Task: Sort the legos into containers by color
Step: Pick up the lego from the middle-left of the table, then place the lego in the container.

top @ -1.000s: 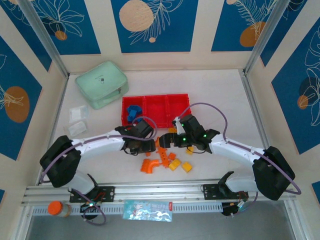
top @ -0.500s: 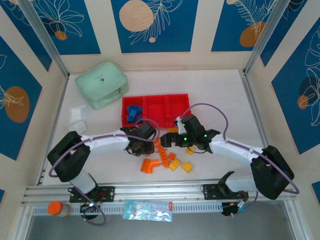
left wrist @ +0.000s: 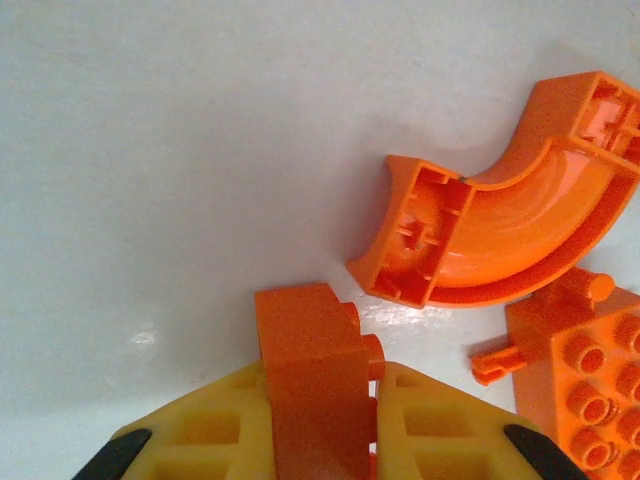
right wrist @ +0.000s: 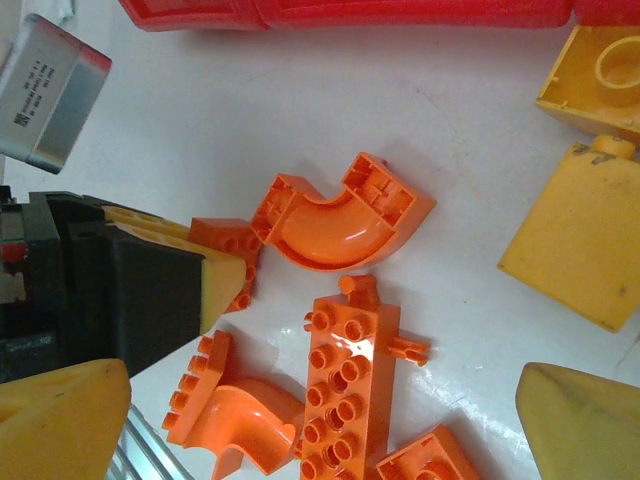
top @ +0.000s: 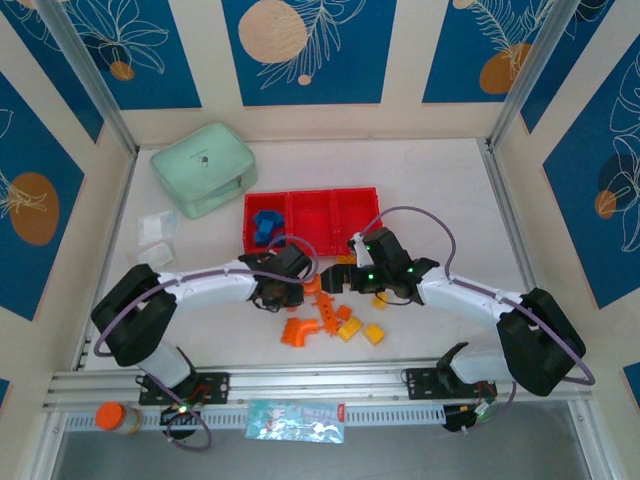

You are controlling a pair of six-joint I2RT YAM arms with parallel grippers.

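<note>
A white tabletop (top: pixel 450 200) is closed in by cream walls (top: pixel 405 60) carrying blue panels printed with pale leaves and orange discs. A metal rail (top: pixel 380 380) runs along its near edge. A mint-green case (top: pixel 203 167) sits toward the far left corner, and some clear bags (top: pixel 155 238) lie near the left edge.

A low red tray (top: pixel 312 215) of three joined compartments lies near the middle of the tabletop, closer to the far edge. Its left compartment holds blue pieces (top: pixel 266 224).

The loose pieces lie between the tray and the near edge, about midway across. They include a curved orange piece (left wrist: pixel 500 230) resting open side up, a studded orange plate (right wrist: pixel 345 390) just beside it, a second orange curve (top: pixel 297 331) and a few yellow blocks (top: pixel 373 333) on the right of the group.

The left tool (left wrist: pixel 320 410) is down on the tabletop at the left side of this group, its yellow pads pressed against both sides of a small orange block (left wrist: pixel 312 340). The right tool (top: pixel 333 282) hangs over the same group with its fingers spread wide and nothing between them.
</note>
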